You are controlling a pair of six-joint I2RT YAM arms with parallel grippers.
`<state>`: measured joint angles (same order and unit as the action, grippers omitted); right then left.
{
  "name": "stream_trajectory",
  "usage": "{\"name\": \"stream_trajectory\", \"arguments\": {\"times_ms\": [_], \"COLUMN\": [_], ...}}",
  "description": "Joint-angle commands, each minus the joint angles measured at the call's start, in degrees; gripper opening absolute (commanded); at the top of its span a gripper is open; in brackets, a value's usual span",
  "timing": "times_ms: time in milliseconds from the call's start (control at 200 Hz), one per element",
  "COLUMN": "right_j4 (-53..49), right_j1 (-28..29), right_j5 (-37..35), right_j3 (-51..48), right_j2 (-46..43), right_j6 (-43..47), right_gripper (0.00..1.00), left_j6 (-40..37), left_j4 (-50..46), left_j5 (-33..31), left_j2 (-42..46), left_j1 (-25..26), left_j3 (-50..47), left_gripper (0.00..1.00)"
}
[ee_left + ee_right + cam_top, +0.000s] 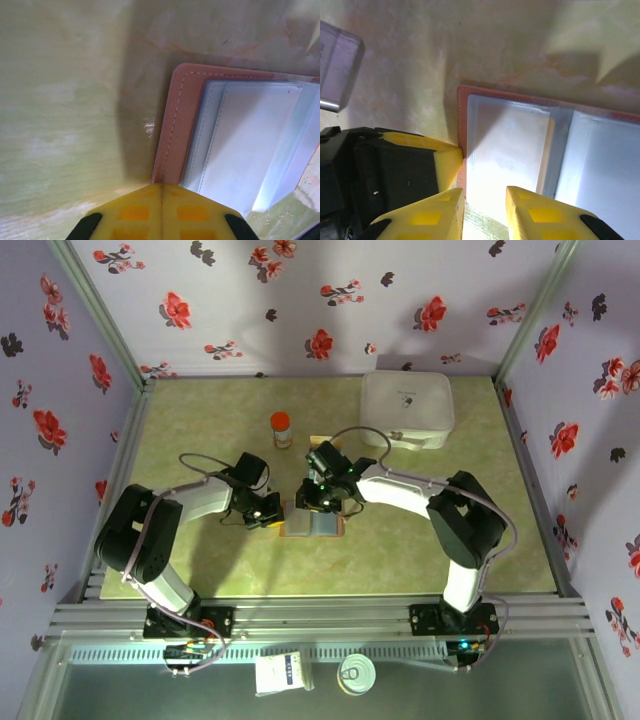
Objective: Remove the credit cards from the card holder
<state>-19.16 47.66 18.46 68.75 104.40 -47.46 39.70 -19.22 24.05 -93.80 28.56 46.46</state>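
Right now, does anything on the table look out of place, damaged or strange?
Nothing looks spilled or damaged. The wallet lies open and flat on the table. One small oddity: the edge of a tan card peeks from a pocket beside the fold, so it seems partly slid out.

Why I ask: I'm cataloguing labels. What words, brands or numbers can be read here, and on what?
No text is legible.
On the white case: small dark mark on its lid, too small to read.
On the white packet by the arm bases: blue print, too blurred to read.
On the card holder: no print seen.
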Motion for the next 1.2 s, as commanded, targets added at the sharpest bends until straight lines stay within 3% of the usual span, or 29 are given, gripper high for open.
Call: {"name": "stream_trajectory", "arguments": {"times_ms": [0,1195], "right_j4": [-1.51,-9.51], "right_j1": [1.48,1.98], "right_j5": [0.85,-4.82], "right_j3": [1.88,4.07], "right_j2": [2.76,5.68], "right_j6": [-1.06,-0.87], "right_gripper": [0.29,0.27], "left_j6": [-0.16,-2.23], "left_j4": [-0.05,-0.57], "left_j5": [-0.19,-0.68], "left_j2": [-0.05,-1.30], "left_j1": [0.20,-1.65], "left_j3": [-0.70,-2.25], "left_gripper": [0.04,0.04]}}
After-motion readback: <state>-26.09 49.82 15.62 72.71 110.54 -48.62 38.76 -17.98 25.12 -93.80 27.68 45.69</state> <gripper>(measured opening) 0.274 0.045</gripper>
